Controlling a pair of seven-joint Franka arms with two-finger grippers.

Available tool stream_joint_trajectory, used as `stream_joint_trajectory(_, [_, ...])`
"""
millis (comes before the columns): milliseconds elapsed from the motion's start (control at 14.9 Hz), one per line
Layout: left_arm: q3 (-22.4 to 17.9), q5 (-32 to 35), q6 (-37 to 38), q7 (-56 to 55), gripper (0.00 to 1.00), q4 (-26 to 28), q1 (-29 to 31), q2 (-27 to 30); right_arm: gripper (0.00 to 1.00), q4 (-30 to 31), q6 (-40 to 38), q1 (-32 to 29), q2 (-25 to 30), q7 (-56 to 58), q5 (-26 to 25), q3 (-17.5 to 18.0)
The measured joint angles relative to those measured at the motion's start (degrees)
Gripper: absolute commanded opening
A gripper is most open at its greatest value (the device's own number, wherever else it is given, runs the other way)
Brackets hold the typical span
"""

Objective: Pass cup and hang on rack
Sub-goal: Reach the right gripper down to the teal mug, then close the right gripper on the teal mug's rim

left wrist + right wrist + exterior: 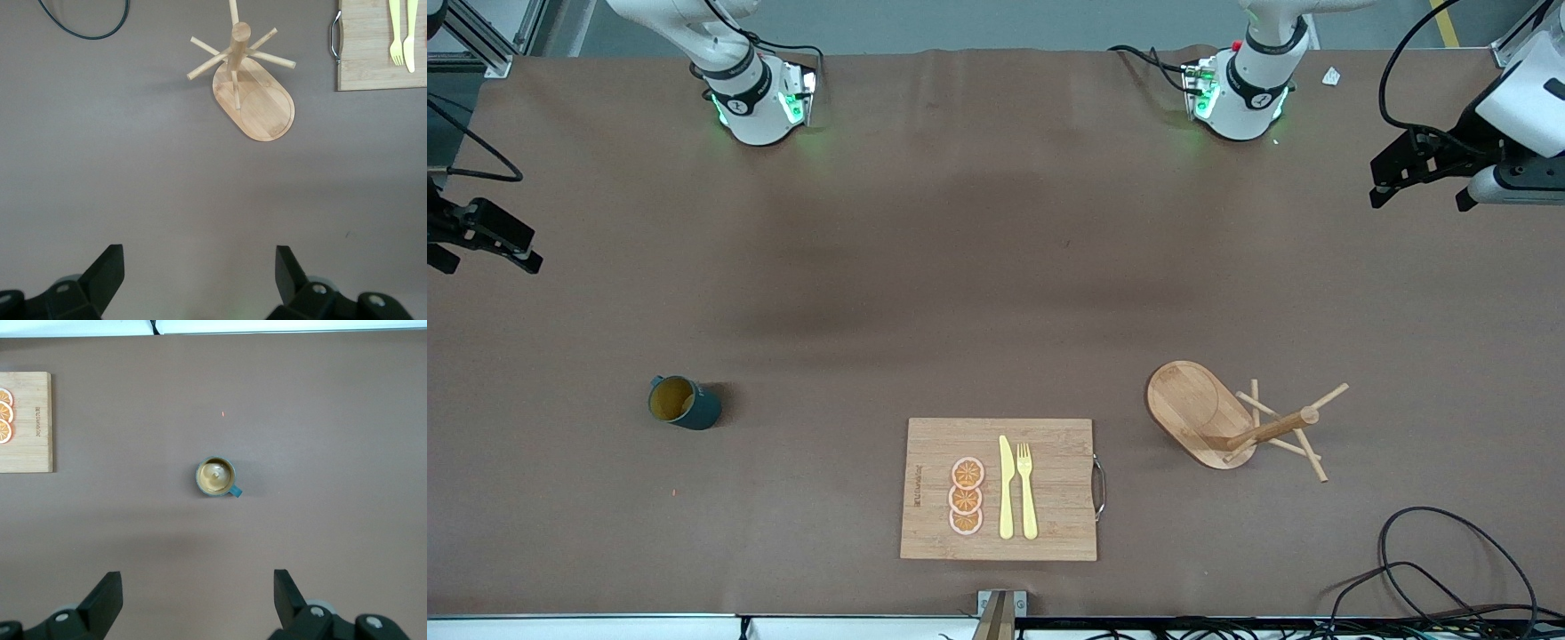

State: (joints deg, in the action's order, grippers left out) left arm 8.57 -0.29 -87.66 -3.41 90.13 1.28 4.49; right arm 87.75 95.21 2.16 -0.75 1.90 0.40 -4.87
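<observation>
The dark teal cup (685,403) stands upright on the brown table toward the right arm's end, and in the right wrist view (216,477) its tan inside and small handle show. The wooden rack (1202,411) stands on its oval base toward the left arm's end, with a post and thin pegs; it also shows in the left wrist view (261,105). My right gripper (485,258) is open and empty, up in the air at the right arm's end of the table (198,593). My left gripper (1421,197) is open and empty, up at the left arm's end (200,273).
A rectangular bamboo cutting board (1049,524) lies between cup and rack, nearer the front camera, with orange slices (966,496), a yellow knife (1006,489) and a yellow fork (1027,489) on it. Black cables (1440,569) lie at the near corner by the left arm's end.
</observation>
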Motion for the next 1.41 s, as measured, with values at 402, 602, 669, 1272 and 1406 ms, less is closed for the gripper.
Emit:
stream_joint_trajectory(402, [-0.1, 0.0, 0.0, 0.0, 1.0, -0.3, 0.0, -0.1, 1.0, -0.3, 0.2, 0.0, -0.1, 0.0, 0.1, 0.0])
stream_joint_trajectory(602, [-0.1, 0.3, 0.0, 0.0, 1.0, -2.3, 0.0, -1.5, 1.0, 0.1, 0.4, 0.0, -3.2, 0.0, 0.7, 0.2])
stream_joint_trajectory(669, [0.0, 0.3, 0.0, 0.0, 1.0, -2.8, 0.0, -2.1, 1.0, 0.5, 1.2, 0.1, -5.8, 0.0, 0.8, 0.4])
stream_joint_trajectory(1272, [0.3, 0.3, 0.0, 0.0, 1.0, -3.8, -0.4, -5.3, 1.0, 0.6, 19.0, 2.2, -31.1, -1.8, 2.1, 0.5])
stream_joint_trajectory(1406, [0.4, 0.3, -0.1, 0.0, 1.0, -3.8, -0.5, -6.3, 0.74, 0.6, 20.3, 1.2, -34.5, -1.8, 2.3, 0.5])
